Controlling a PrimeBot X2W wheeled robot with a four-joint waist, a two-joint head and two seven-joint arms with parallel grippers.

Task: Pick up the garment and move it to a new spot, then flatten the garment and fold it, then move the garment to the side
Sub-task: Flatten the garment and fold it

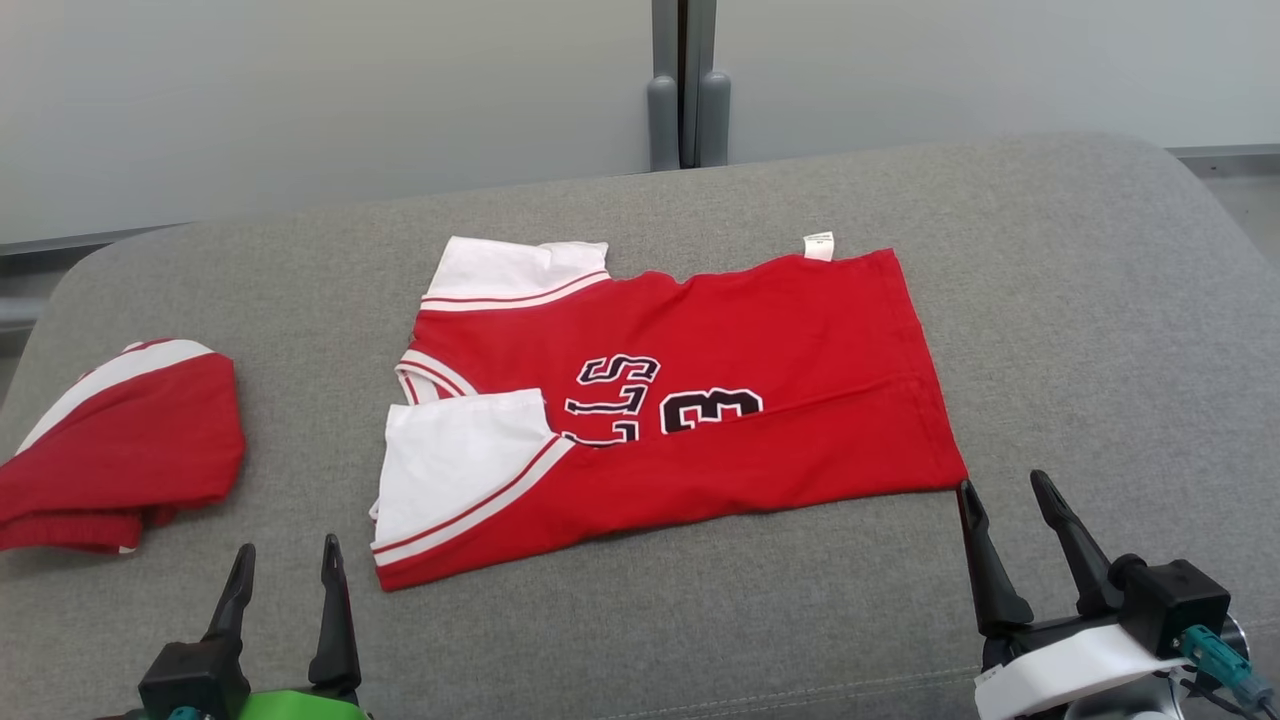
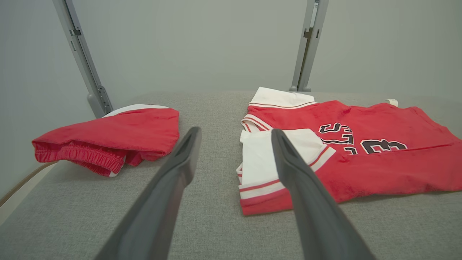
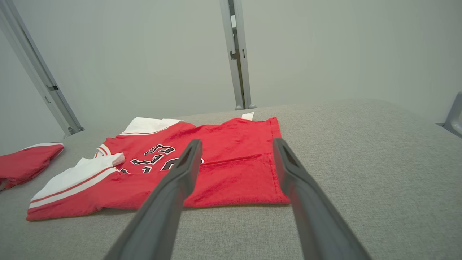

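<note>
The garment (image 1: 760,400) is a red jersey with white sleeves and black lettering. It lies folded lengthwise on the grey padded surface (image 1: 1080,330), its collar end to the left. My left gripper (image 1: 285,555) stands open near the front edge, just left of the jersey's near sleeve corner. At the front right my right gripper (image 1: 1005,490) is open too, its fingertips right beside the jersey's near right corner. The left wrist view has the garment (image 2: 361,151) ahead and to the right of my left gripper (image 2: 234,135). Seen from the right wrist, the garment (image 3: 231,169) lies just past my right gripper (image 3: 236,144).
A second red and white piece of clothing (image 1: 120,440) lies bunched at the left edge of the surface; it also appears as the red shorts (image 2: 115,139). A grey post (image 1: 688,90) stands against the pale wall behind.
</note>
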